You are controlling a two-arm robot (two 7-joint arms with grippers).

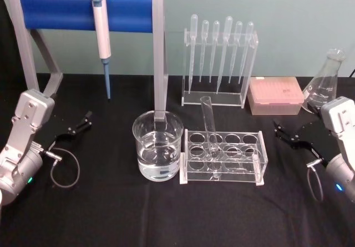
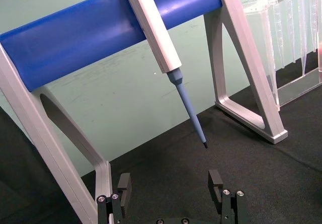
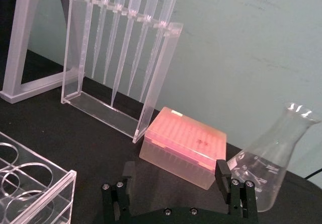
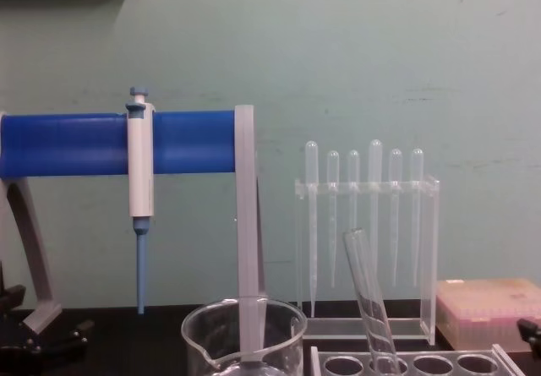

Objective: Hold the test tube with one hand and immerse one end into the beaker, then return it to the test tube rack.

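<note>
Glass, thin and slick: the test tube [image 1: 209, 126] looks light, stiff and breakable. It leans in the test tube rack [image 1: 258, 157] beside the beaker [image 1: 145, 147], so a gentle grip on its upper stretch seems best. The left gripper [image 1: 77, 126] and right gripper [image 1: 288, 133] sit wide open and unladen at either side. The chest view shows the tube's lean side-on; the head view shows its hole.

Blue padded bar [image 1: 55, 11] on grey metal frame [image 1: 161, 53], back left; white pipettor with blue tip [image 1: 101, 28] hangs from it. Clear acrylic stand [image 1: 213, 98] holding 6 plastic transfer pipettes [image 1: 227, 41], back centre. Pink lidded tip box [image 1: 275, 94] just right of it, then clear glass conical flask [image 1: 324, 83]. Black table cover [image 1: 111, 213].
</note>
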